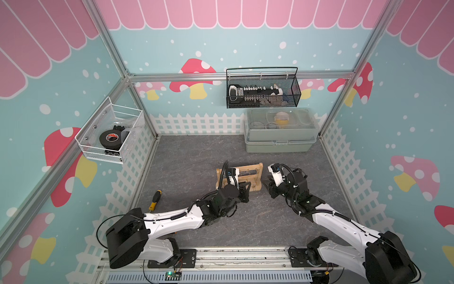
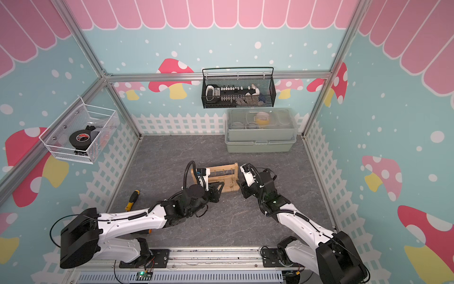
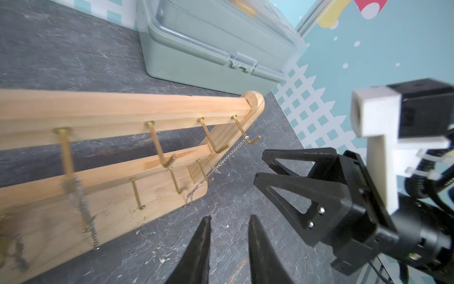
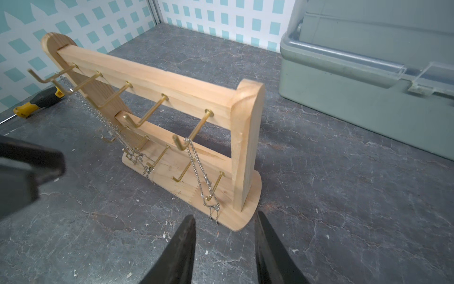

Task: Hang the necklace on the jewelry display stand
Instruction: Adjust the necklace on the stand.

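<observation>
So the necklace (image 4: 196, 167) is on the jewelry display stand (image 4: 157, 83). It hangs from the brass hook (image 4: 194, 132) at the end of the top crossbar nearest the right hand (image 4: 224, 217), and its tail is pooled on the wooden base. A second chain (image 4: 98, 108) hangs off the far end hook. The right hand is released, with its jaws spread and nothing between them, and it sits well above the table, close to the stand. The left hand (image 3: 230, 217) has its jaws only narrowly parted and is empty too, near the front of the stand.

The task looks basically done to me, so the risk is all in the exit:

- The chain sits out near the upturned tip of the hook, not back at the crossbar. A nudge could slide it off.
- The tail lies well below the right hand's fingertips. If a finger catches it while pulling away, the whole thing gets dragged off.
- The chain runs right past a lower hook, and I can't tell if it's snagged there.
- The stand looks light and both hands are close to it. A bump could tip it onto the surface (image 4: 319, 196).
</observation>
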